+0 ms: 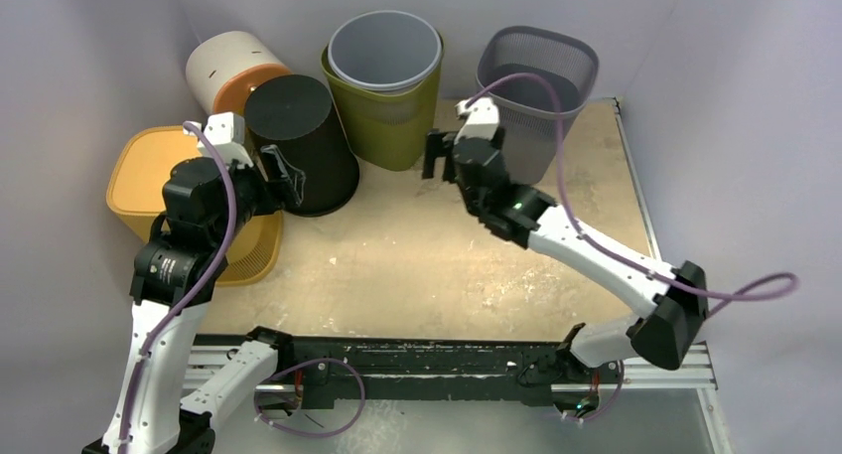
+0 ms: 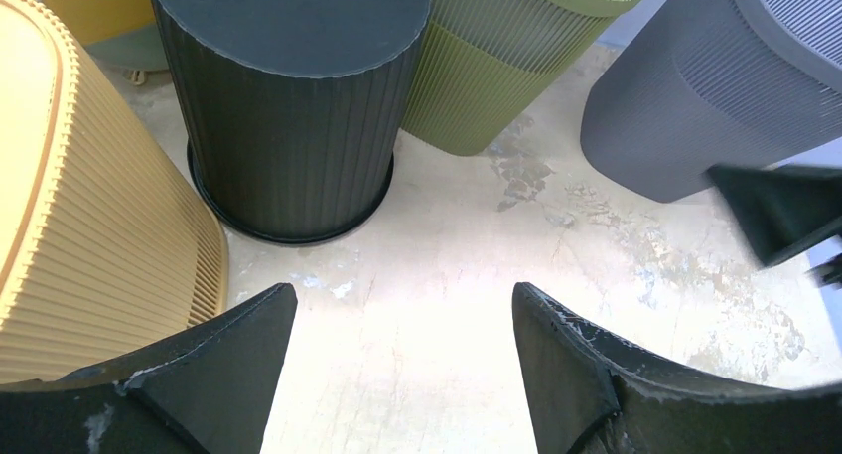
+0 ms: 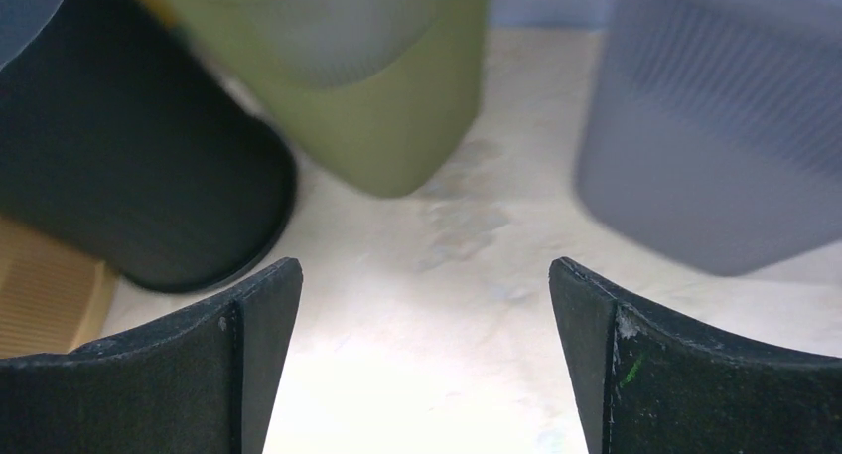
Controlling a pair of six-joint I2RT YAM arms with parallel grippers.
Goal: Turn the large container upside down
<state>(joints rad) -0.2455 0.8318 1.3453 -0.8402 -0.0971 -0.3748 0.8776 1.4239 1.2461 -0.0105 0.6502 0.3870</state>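
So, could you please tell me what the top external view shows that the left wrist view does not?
Only the top view: the open mouths and insides of the olive bin and grey mesh bin. Only the left wrist view: the fine ribbing on the wall of the black bin, seen beyond the fingers of the open left pincer. Both: the black bin, olive bin, grey mesh bin and yellow bin, on the table, and the right pincer, in the air above it.
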